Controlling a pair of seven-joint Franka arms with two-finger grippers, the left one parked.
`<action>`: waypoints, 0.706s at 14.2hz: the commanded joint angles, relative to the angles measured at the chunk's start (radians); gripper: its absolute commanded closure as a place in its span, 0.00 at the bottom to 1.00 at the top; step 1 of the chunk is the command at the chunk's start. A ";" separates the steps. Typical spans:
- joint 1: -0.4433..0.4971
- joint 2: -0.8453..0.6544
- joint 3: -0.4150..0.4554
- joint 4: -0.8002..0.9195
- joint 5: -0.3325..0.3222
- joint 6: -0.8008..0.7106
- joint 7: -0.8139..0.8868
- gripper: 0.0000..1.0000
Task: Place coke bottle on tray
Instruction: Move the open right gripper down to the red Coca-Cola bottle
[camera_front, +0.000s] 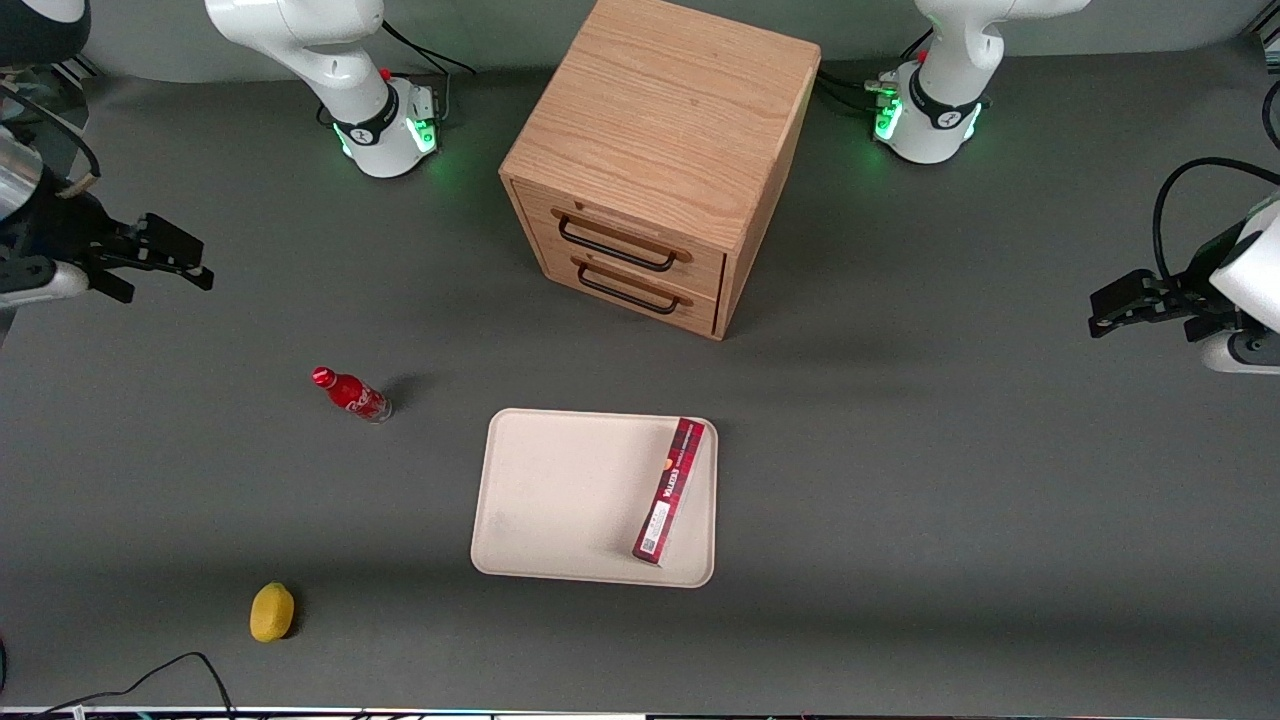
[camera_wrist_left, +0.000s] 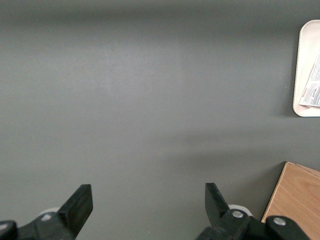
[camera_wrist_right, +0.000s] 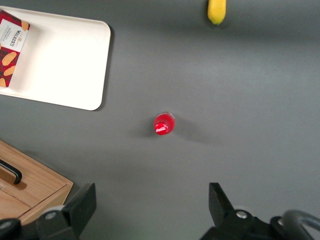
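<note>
Coke bottle (camera_wrist_right: 164, 124) upright on grey table (camera_wrist_right: 240, 75), apart from tray (camera_wrist_right: 65, 65), gripper (camera_wrist_right: 150, 205) jaws wide above.

White rounded arm (camera_front: 300, 40) with green-lit base, black cables, and a black two-fingered pincer (camera_front: 170, 262).

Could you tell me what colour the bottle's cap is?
Red, clearest in the right wrist view: bottle.

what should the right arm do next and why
Probably lower the gripper toward the coke bottle. The bottle stands upright on the table, off the tray, and the open gripper is up at the working arm's end, holding nothing.
</note>
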 joint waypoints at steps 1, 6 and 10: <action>0.031 0.035 -0.025 0.061 -0.014 -0.040 0.033 0.00; 0.027 0.076 -0.027 0.040 -0.020 -0.047 0.030 0.00; 0.033 0.046 -0.025 -0.242 -0.018 0.228 0.021 0.00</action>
